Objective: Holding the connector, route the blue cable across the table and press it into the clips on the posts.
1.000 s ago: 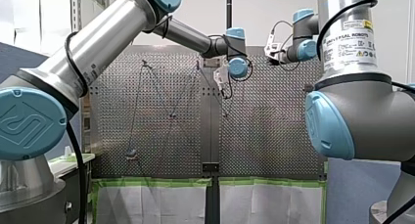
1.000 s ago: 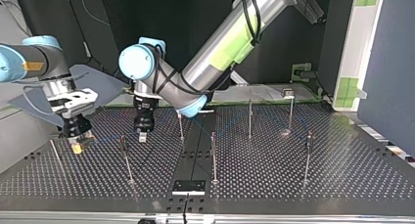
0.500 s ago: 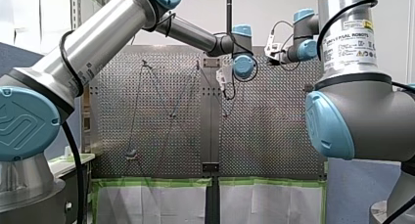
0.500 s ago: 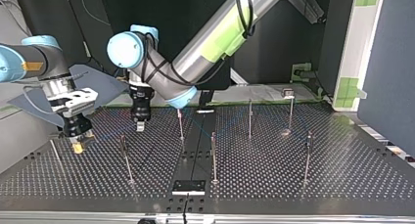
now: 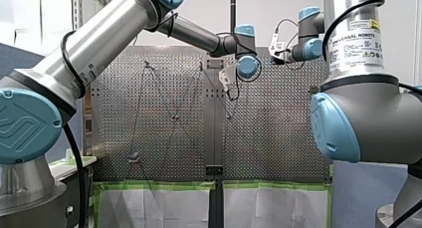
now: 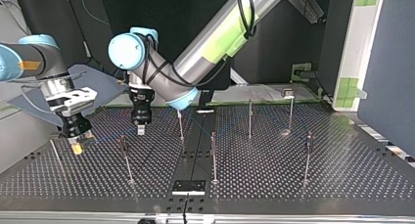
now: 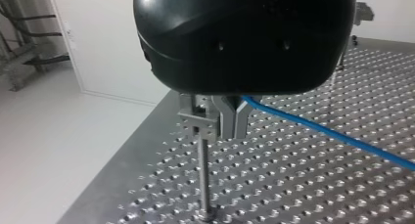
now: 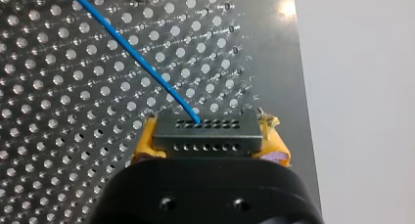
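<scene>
A thin blue cable (image 8: pixel 171 93) stretches above the perforated metal desk (image 6: pixel 293 175).
At the top view's left, my right gripper (image 6: pixel 76 146) clamps the dark grey rectangular connector (image 8: pixel 204 135) between yellow pads. Toward centre, my left gripper (image 7: pixel 234 131) is pinched narrow on the cable, beside a slender clip-topped metal post (image 7: pixel 204 175).

The label (image 5: pixel 356 41) on my right arm (image 5: pixel 366 113) reads "UNIVERSAL ROBOTS".

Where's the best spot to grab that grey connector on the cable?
Grip the connector by its two short ends, coming from the side opposite the cable. Its ends look flat, so pads likely seat squarely and the cable runs clear, as my right claw grips it with yellow pads.
</scene>
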Tool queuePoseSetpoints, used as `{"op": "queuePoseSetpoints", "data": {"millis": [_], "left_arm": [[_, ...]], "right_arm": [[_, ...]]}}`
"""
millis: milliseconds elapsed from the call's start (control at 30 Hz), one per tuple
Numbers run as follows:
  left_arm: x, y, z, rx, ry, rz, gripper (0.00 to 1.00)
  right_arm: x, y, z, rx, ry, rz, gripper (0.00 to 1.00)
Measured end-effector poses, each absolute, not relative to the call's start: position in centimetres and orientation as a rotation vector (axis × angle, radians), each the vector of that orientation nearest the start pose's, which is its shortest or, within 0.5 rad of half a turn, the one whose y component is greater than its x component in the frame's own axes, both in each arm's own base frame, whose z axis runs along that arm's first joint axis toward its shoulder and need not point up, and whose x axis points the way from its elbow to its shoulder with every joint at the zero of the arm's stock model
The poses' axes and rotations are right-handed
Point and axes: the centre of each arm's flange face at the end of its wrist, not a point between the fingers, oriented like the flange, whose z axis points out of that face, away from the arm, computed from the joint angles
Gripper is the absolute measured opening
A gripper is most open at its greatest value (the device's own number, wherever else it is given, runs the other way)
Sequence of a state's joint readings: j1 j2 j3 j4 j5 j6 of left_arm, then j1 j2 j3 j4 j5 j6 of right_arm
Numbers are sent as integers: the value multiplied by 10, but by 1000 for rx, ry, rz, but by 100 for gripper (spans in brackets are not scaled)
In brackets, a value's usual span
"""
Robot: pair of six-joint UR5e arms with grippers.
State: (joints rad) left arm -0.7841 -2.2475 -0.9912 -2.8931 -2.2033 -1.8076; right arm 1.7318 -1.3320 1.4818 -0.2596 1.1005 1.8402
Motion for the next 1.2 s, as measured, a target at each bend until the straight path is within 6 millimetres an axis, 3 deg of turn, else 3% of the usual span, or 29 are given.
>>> {"op": "queuePoseSetpoints", "data": {"millis": [267,733,900,1000,1067,1100,1167,1200], "left_arm": [[494,-580,380,-149,1400,-422,0],[515,-566,378,-131,1404,-433,0],[522,-560,377,-136,1406,-425,0],[525,-557,376,-137,1409,-420,7],[524,-557,375,-135,1415,-418,23],[524,-556,374,-134,1419,-416,23],[521,-557,372,-130,1430,-416,49],[519,-558,370,-128,1437,-417,49]], "right_arm": [[270,-552,428,1524,-985,1885,0],[274,-564,411,1538,-993,1889,0],[279,-556,407,1556,-1004,1888,0],[279,-556,406,1557,-1005,1888,0],[279,-556,406,1557,-1005,1887,0],[279,-556,406,1556,-1006,1887,0],[278,-556,406,1554,-1006,1886,0],[278,-556,406,1555,-1006,1886,0]]}}
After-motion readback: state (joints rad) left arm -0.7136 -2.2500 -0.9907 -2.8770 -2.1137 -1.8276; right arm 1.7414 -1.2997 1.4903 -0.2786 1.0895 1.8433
